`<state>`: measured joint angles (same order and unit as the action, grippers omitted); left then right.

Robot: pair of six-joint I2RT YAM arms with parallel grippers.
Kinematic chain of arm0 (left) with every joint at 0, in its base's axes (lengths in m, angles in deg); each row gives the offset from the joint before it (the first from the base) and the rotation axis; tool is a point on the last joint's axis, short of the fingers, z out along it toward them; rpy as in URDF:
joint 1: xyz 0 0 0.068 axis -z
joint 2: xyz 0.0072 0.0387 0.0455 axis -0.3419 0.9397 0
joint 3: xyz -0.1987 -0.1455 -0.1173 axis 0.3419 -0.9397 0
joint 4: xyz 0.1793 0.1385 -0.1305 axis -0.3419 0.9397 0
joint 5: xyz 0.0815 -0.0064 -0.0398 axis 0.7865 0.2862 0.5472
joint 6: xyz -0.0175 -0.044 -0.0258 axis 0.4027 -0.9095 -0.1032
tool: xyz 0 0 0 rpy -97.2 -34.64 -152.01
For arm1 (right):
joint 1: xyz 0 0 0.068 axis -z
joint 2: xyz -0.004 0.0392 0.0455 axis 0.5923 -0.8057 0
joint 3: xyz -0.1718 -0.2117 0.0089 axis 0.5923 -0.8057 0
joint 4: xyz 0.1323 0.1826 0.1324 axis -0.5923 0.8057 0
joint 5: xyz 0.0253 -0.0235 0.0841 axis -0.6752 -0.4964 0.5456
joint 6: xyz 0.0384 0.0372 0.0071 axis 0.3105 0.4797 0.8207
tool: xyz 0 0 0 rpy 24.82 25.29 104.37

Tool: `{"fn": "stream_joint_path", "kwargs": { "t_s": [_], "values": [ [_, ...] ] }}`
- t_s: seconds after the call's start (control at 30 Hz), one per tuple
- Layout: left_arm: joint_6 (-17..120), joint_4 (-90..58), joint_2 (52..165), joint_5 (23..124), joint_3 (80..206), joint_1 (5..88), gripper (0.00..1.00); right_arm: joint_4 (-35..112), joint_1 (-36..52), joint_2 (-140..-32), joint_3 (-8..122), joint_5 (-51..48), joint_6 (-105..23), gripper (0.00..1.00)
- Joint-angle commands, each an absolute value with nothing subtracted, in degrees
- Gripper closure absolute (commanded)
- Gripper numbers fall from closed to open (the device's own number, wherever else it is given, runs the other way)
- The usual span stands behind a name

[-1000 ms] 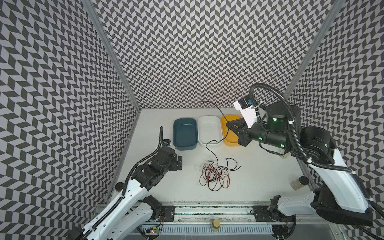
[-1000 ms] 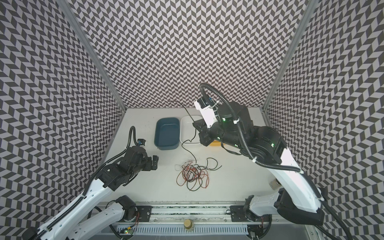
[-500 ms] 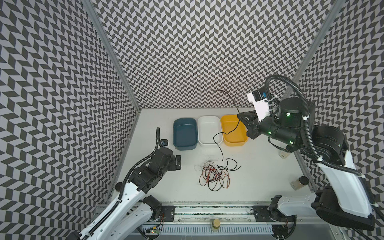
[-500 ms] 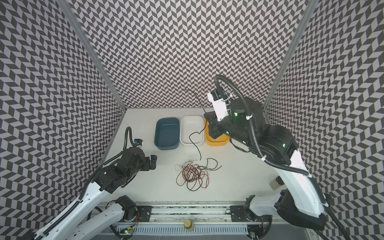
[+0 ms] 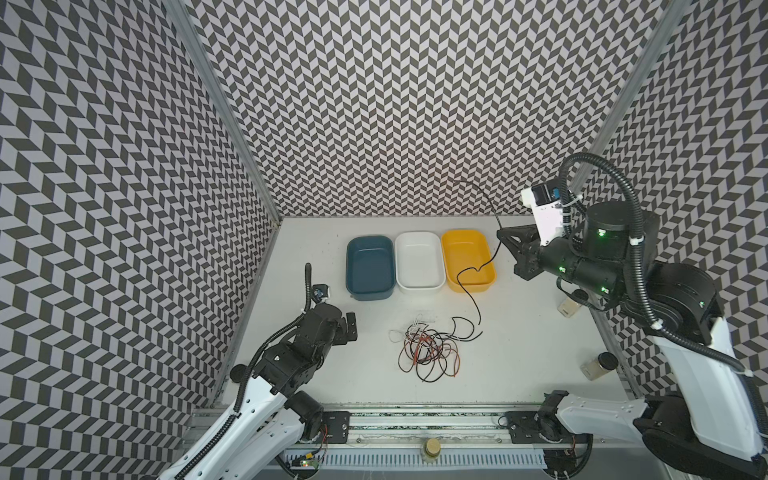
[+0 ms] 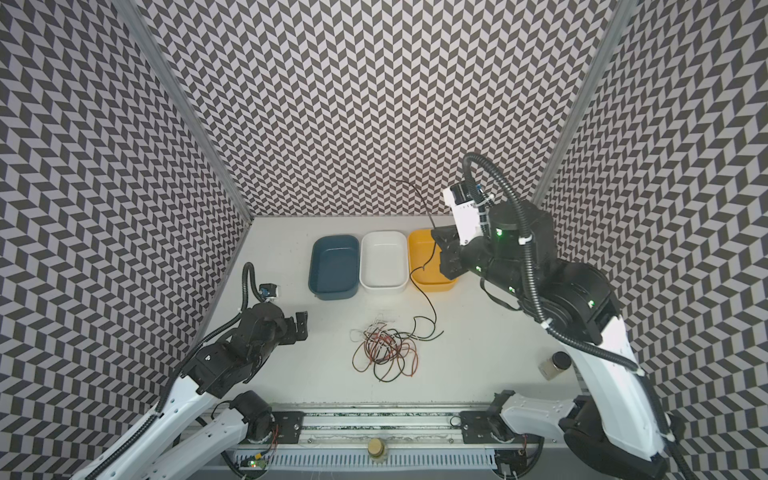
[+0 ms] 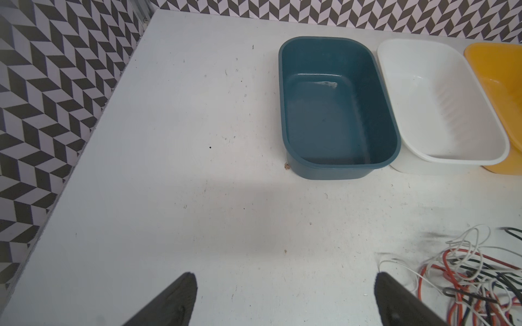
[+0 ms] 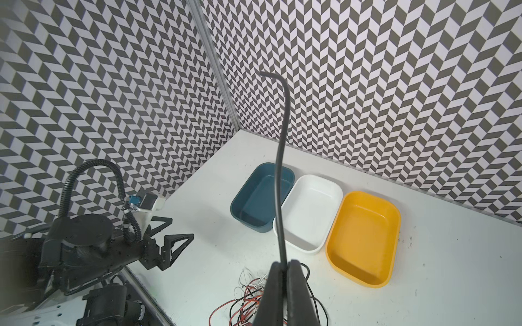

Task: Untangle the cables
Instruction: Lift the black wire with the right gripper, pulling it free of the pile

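Your right gripper [image 5: 502, 235], clamped on a thin black cable [image 5: 477, 299], drew it toward the tabletop's [image 5: 540, 353] right edge, likely loosening the red-white-black cable tangle [image 5: 428, 353]; left gripper [image 5: 351, 326] stood wide.

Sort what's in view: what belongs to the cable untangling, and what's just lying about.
Job in hand:
- tangled cables
- black cable, pinched in the shut right gripper
- open left gripper
- possibly the blue tray, white tray, yellow tray

Lying about:
- dark-lidded jar, right side
- small jar on the front rail
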<state>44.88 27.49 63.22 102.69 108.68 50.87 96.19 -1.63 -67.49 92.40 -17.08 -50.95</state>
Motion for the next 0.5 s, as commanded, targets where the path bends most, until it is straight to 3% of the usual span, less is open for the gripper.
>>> {"fn": "stream_joint_path", "kwargs": {
  "t_s": [0.0, 0.47],
  "values": [
    [43.60, 26.37, 62.27, 107.10, 108.60, 51.37, 0.00, 94.77, -1.24, -67.43, 92.40, -15.64, -50.87, 1.00],
    [43.97, 23.44, 57.91, 111.00, 105.71, 51.63, 0.00, 90.28, -0.78, -71.26, 92.50, -11.28, -49.54, 1.00]
  ]
}}
